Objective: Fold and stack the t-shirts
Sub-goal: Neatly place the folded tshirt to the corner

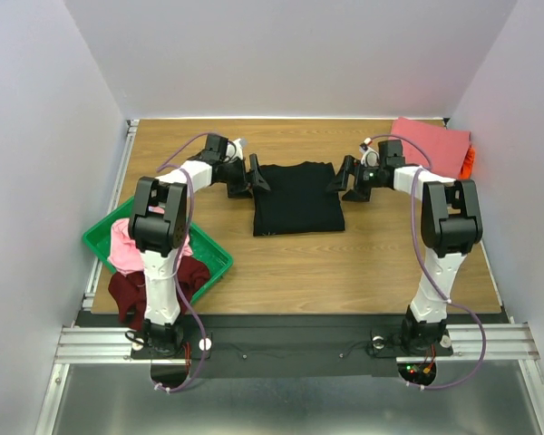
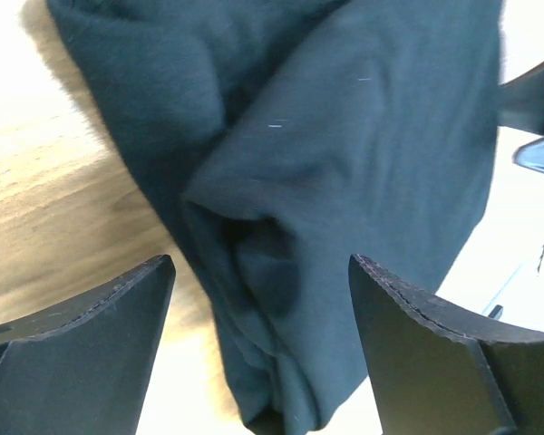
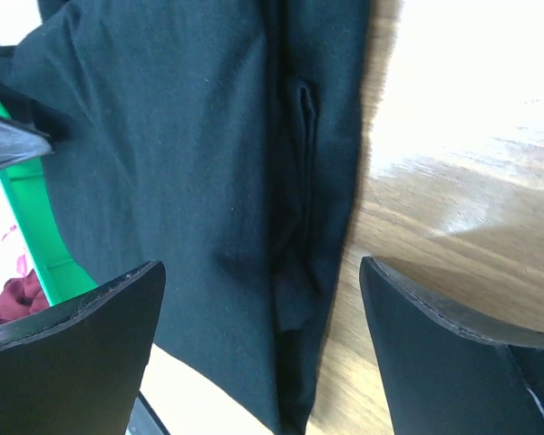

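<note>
Wide open and gripping nothing, left hand (image 1: 248, 178) and right hand (image 1: 352, 179) are flanking the folded black t-shirt (image 1: 297, 198), which is lying on the surface (image 1: 344, 263) toward its far edge, likely lining up to pinch its sides.

Coral-pink t-shirt (image 1: 431, 145) hides most of the orange t-shirt (image 1: 469, 162).

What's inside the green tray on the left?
The green tray holds a light pink t-shirt and a dark maroon t-shirt spilling over its near rim. The left arm covers its middle; anything below is hidden.
</note>
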Controlling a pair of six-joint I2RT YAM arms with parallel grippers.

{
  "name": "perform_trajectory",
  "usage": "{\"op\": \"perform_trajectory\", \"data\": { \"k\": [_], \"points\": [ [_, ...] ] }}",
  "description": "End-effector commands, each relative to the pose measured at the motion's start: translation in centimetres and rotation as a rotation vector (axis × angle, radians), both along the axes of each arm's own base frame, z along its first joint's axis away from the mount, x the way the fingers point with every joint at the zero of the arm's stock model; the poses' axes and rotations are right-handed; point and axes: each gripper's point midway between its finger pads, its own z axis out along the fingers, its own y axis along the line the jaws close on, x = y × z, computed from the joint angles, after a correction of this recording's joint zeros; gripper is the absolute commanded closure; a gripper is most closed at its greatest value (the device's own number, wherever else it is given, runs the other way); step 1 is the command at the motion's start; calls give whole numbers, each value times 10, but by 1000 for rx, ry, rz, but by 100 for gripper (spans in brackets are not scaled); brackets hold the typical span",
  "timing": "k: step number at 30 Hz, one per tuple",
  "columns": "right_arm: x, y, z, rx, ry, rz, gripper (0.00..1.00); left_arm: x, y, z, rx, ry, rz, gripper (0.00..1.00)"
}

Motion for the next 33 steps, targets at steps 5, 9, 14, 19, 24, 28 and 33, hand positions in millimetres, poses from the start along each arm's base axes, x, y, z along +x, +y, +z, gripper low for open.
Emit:
{"op": "perform_trajectory", "data": {
  "k": [5,9,14,19,24,28,33],
  "points": [
    [-6,12,-17,44,0,43,6,-8,-8,-20,-19,46,-28,15],
    [-13,37,-18,50,5,96,6,-16,-17,-28,-39,79,-62,19],
    [-22,72,-22,50,27,145,6,-27,-24,-31,-42,94,-90,21],
    [-20,97,-22,56,26,178,6,-41,-38,-37,-51,111,-138,26],
    [-21,126,-25,59,30,208,6,-49,-49,-42,-63,128,-151,30],
    [-23,146,-27,66,29,222,7,-51,-56,-43,-96,137,-137,32],
    [-31,152,-37,46,49,226,14,-57,-56,-47,-99,148,-134,32]
  ]
}}
